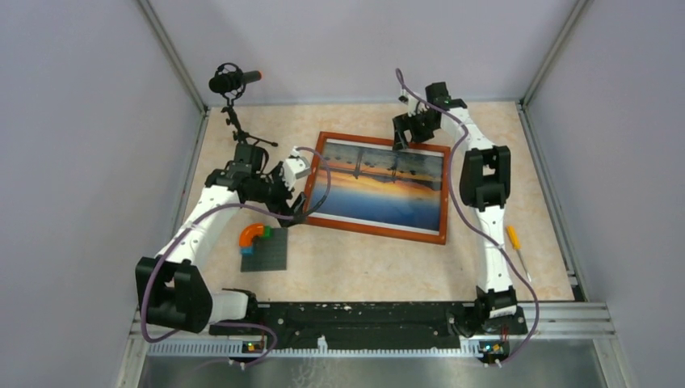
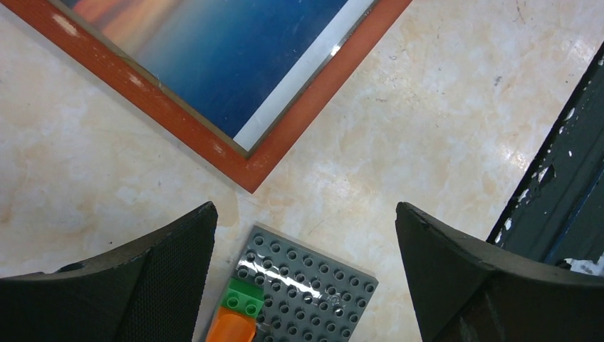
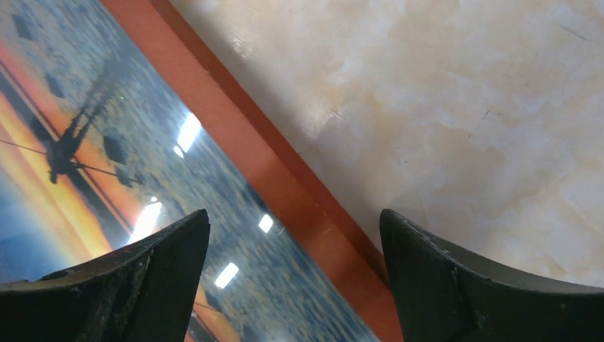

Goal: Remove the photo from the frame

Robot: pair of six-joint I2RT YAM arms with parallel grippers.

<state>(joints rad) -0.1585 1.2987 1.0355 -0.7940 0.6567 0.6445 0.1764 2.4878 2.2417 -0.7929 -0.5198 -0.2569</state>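
Observation:
The frame [image 1: 378,232] lies face up mid-table, its reddish-brown border around the sunset photo [image 1: 380,182], which sits behind glossy glass. My left gripper [image 1: 302,215] hangs open just off the frame's near-left corner. In the left wrist view that corner [image 2: 246,171] and a strip of the photo [image 2: 235,64] lie ahead of the open left gripper [image 2: 306,221], nothing between the fingers. My right gripper [image 1: 401,139] hovers open over the frame's far edge. In the right wrist view the border [image 3: 285,185] runs between the open right gripper's [image 3: 294,228] fingers, beside the photo [image 3: 107,142].
A grey studded baseplate [image 1: 268,250] with an orange curved brick [image 1: 254,234] lies near the frame's near-left corner; in the left wrist view this baseplate [image 2: 320,285] sits under the fingers. A microphone stand [image 1: 234,81] is at the back left. A screwdriver [image 1: 517,246] lies at the right.

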